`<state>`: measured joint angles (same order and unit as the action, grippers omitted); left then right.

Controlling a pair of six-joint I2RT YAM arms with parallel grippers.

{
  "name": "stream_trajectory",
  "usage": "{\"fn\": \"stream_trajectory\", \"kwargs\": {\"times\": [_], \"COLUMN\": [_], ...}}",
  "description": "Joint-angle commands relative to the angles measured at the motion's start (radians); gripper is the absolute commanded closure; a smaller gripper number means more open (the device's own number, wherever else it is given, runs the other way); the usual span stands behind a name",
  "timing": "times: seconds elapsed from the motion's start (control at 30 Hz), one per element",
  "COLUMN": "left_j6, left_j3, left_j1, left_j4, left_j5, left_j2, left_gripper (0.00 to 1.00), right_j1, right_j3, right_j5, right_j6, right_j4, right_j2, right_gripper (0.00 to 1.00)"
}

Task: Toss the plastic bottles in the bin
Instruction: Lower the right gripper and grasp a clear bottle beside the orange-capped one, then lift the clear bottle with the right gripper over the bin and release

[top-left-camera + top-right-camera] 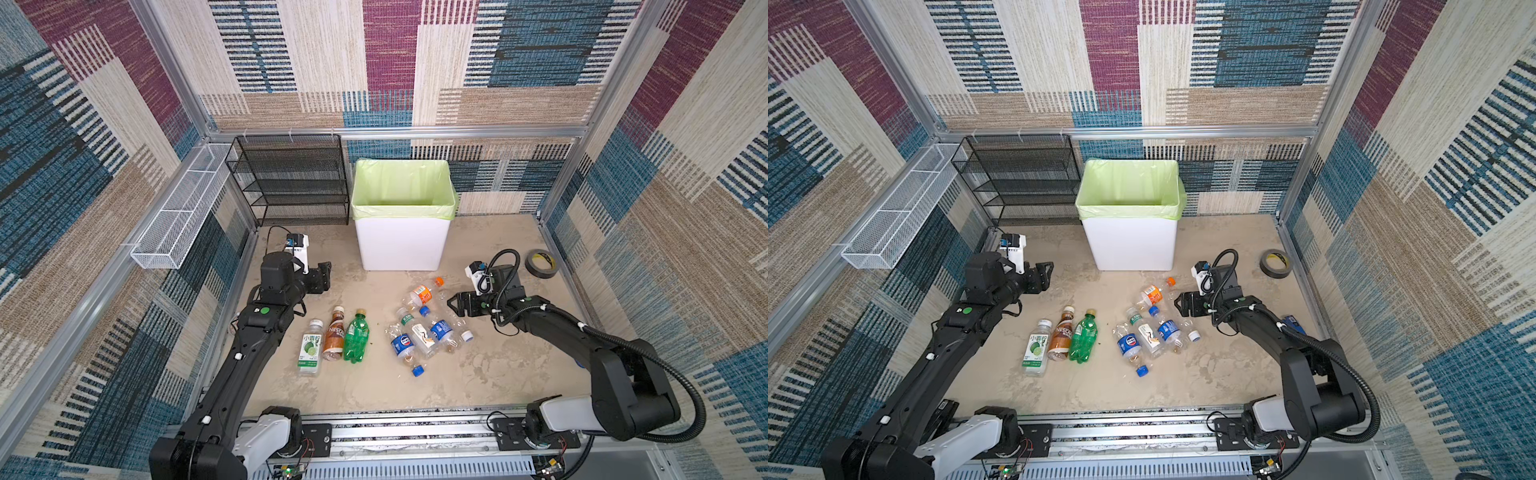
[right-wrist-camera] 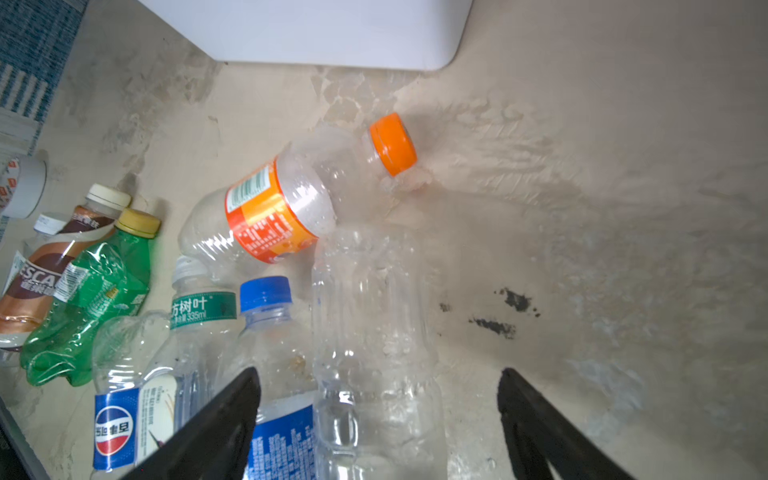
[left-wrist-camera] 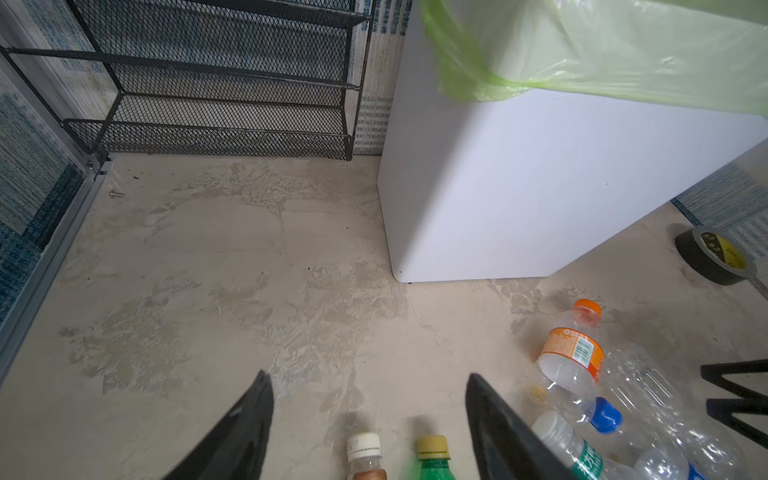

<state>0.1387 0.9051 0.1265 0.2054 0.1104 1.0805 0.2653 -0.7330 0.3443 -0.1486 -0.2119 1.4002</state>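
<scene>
My right gripper [image 2: 378, 374], jaws apart, hovers at a clear unlabelled plastic bottle [image 2: 374, 299] lying in the middle of the beige table [image 1: 478, 374]. My left gripper [image 3: 370, 378] gapes empty before the tall white green-bagged bin [image 1: 401, 245] at the far edge.

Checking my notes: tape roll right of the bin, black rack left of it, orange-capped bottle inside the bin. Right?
No: the orange-capped bottle lies on the table in front of the bin, per both top views. The tape roll and black rack: correct.

even, bright light, soft shadows; wide-angle bending at edges.
</scene>
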Motion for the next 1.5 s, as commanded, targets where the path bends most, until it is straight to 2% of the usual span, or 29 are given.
{"fn": "stream_trajectory", "kwargs": {"times": [0.0,0.27,0.5,0.67,0.93,1.1,1.23,1.47], "left_j6": [0.016,0.009,0.003,0.004,0.006,0.018,0.018,0.039], "left_j3": [0.011,0.006,0.01,0.003,0.001,-0.007,-0.018,-0.042], "left_j1": [0.001,-0.001,-0.002,-0.002,-0.002,-0.002,-0.002,0.0], "left_j4": [0.003,0.007,0.016,0.009,0.006,0.001,-0.015,-0.026], "left_j5": [0.013,0.006,0.005,0.006,0.009,0.015,0.02,0.008], "left_j2": [0.001,-0.008,-0.008,-0.014,-0.016,-0.021,-0.028,-0.065], "left_gripper": [0.26,0.26,0.26,0.26,0.26,0.26,0.26,0.26], "right_j1": [0.026,0.055,0.057,0.057,0.056,0.051,0.048,0.046], "right_j3": [-0.007,-0.046,-0.037,-0.044,-0.079,-0.094,-0.088,0.051], "right_j5": [-0.039,-0.115,-0.114,-0.129,-0.18,-0.187,-0.226,-0.297], "right_j6": [-0.008,-0.021,-0.036,-0.04,-0.046,-0.037,0.008,0.063], "right_j4": [0.005,0.007,0.039,0.032,0.009,0.087,0.234,0.653], "right_j2": [0.033,0.132,0.168,0.176,0.022,-0.12,-0.255,-0.533], "right_gripper": [0.1,0.15,0.28,0.4,0.47,0.49,0.49,0.45]}}
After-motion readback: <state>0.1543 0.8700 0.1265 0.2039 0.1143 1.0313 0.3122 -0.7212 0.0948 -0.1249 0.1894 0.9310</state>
